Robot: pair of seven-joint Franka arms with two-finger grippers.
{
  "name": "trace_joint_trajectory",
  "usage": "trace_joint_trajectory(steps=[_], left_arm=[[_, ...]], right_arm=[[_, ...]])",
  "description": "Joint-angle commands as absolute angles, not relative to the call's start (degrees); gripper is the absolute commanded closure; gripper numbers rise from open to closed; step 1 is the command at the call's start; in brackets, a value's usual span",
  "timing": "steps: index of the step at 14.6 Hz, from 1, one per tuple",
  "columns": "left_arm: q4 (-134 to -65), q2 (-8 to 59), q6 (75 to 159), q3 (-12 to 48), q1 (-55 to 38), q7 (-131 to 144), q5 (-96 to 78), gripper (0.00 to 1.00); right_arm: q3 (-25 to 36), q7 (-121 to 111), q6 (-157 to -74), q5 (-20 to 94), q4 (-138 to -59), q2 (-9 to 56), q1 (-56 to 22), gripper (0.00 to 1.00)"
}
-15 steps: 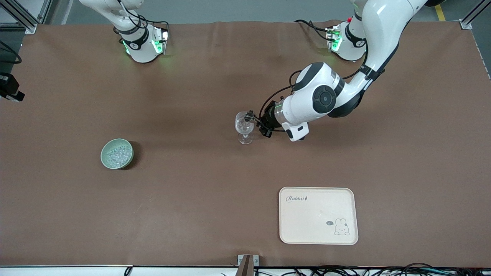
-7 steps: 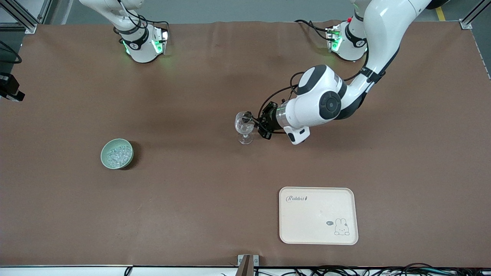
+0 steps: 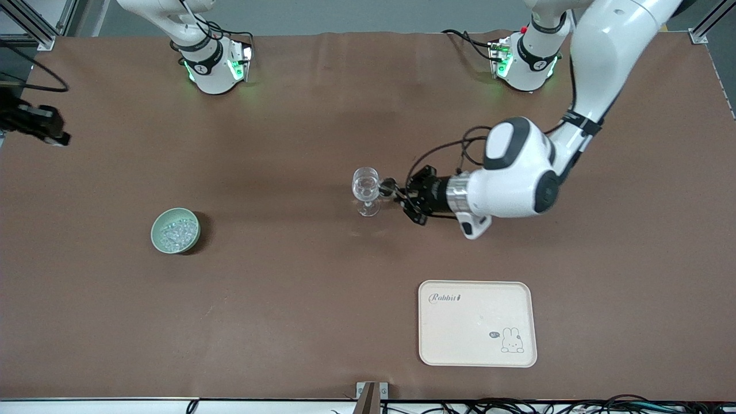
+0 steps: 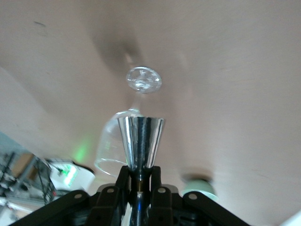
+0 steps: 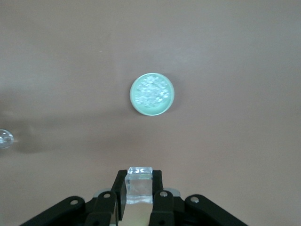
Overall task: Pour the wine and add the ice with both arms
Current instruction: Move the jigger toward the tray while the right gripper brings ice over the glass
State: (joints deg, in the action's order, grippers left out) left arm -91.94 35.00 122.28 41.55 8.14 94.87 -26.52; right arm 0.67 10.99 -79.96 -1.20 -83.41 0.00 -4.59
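A clear stemmed glass (image 3: 366, 191) stands mid-table. My left gripper (image 3: 399, 194) is higher than the glass's bowl, beside it toward the left arm's end. It is shut on the waist of the steel jigger (image 3: 387, 186), whose wide end points at the glass. In the left wrist view the jigger (image 4: 140, 140) sits between the fingers in front of the glass (image 4: 113, 146). My right gripper (image 5: 139, 176) is high over the table, shut on a clear ice cube (image 5: 139, 184). The pale green bowl (image 3: 175, 230) of ice chunks (image 5: 151, 92) lies below it.
A cream tray (image 3: 477, 323) with a rabbit print lies near the front camera, toward the left arm's end. The brown mat (image 3: 287, 299) covers the table. A black part of the right arm's hand (image 3: 35, 119) shows at the view's edge.
My left arm has drawn back toward its end of the table, taking the jigger off the glass's rim to beside the glass. The black part of the right hand has shifted inward.
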Motion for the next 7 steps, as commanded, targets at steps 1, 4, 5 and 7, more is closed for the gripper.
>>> trace_joint_trajectory(steps=[1, 4, 5, 7], left_arm=[[-84.48, 41.12, 120.15, 42.36, 12.55, 92.65, -28.38, 1.00], [-78.94, 46.57, 120.15, 42.10, 16.86, 86.85, -33.91, 1.00], [-77.88, 47.97, 120.15, 42.10, 18.62, 85.10, -34.97, 1.00], [-75.86, 50.88, 120.41, 42.01, 21.52, 83.68, -36.03, 1.00]], right_arm=[[0.88, 21.41, -79.54, -1.14, -82.79, 1.05, -13.15, 0.99], [0.79, 32.31, -81.99, 3.23, -82.36, 5.17, -19.58, 0.99], [-0.51, 37.13, -83.92, 3.60, -82.18, 6.84, -21.51, 0.99], [-7.17, 46.88, -89.09, 2.99, -82.00, 10.70, -22.06, 0.99]])
